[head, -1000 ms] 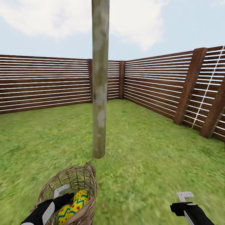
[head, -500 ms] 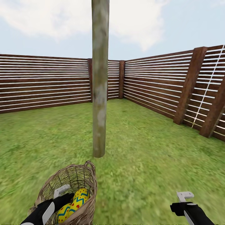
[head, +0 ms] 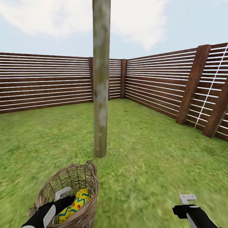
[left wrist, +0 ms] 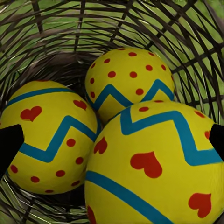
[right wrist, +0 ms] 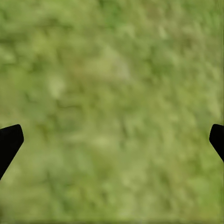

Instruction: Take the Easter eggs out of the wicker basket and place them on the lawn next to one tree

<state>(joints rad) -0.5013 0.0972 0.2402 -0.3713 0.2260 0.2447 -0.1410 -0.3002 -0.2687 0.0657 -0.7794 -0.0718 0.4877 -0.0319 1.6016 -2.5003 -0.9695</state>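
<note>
Since the earlier frame my view has tilted; nothing else moved. Left gripper (left wrist: 112, 140), spread, sits inside the basket (head: 88, 177) over three eggs (left wrist: 154, 163). Right gripper (right wrist: 112, 140) hangs spread over lawn (head: 152, 164). Tree (head: 101, 110) stands just beyond, so unloading can start.

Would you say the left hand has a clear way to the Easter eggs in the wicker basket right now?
Probably yes: the left hand is open inside the wicker basket, with the Easter eggs lying straight ahead between its fingers and nothing in between.
</note>
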